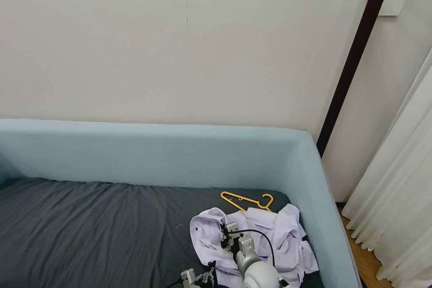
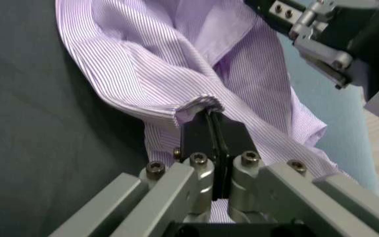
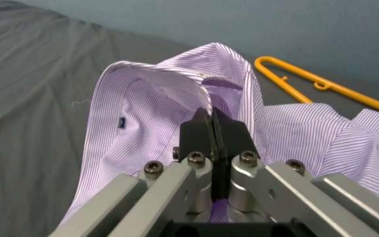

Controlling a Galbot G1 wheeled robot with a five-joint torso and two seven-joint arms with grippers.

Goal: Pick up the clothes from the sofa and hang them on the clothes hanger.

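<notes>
Though gripped at two spots, not yet off the sofa (image 1: 135,153). From the head view: striped purple shirt (image 1: 278,237) crumpled in the right corner of the seat on the dark grey cover (image 1: 81,227), orange hanger (image 1: 247,200) flat just behind it, partly covered by the shirt. Low at the near edge, left gripper (image 1: 197,277) at the shirt's near-left border and right gripper (image 1: 226,232) over the cloth itself. From the left wrist view: black fingers (image 2: 196,136) pressed together, a folded hem pinched at their tips, the rest of the cloth slack and spread on the cover; farther off, the right gripper above the same heap, toward the sofa's pale blue side. From the right wrist view: fingers (image 3: 232,136) likewise together, clamped on the collar's edge where it stands up in a loop; hanger beyond, apart from the fingers, its near end by a fold of the shirt (touching or not, cannot tell). Judged from all this — early in the task. Done: the reach and the double grasp. Left: raising the shirt clear of the seat, opening out the shoulders, working the hanger into the neck, and hanging the whole.
</notes>
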